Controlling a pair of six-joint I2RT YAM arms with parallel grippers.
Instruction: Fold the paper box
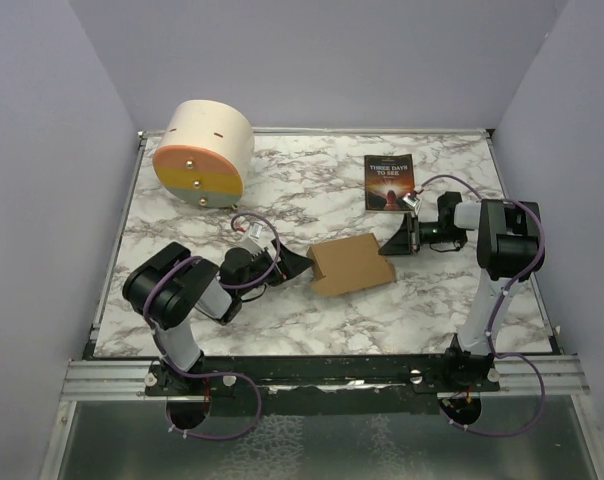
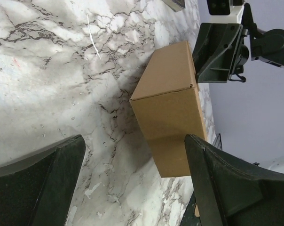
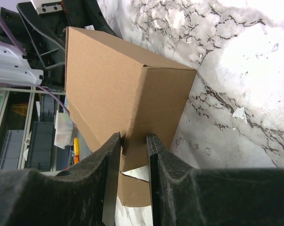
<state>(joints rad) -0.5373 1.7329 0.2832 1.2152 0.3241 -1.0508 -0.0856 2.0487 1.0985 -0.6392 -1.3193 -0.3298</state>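
The paper box [image 1: 350, 265] is a brown cardboard box with its front flap still sticking out, lying in the middle of the marble table. My left gripper [image 1: 300, 266] is open, just off the box's left end; in the left wrist view the box [image 2: 170, 108] lies ahead between the wide-spread fingers [image 2: 226, 188] without touching them. My right gripper [image 1: 387, 248] is at the box's right end. In the right wrist view its fingers [image 3: 111, 160] stand close together at the box's [image 3: 109, 80] end corner, with cardboard filling the narrow gap [image 3: 133, 141].
A dark-covered paperback book [image 1: 388, 182] lies at the back right. A big cream cylinder with an orange-yellow face [image 1: 202, 152] stands at the back left. Grey walls close in the table on three sides.
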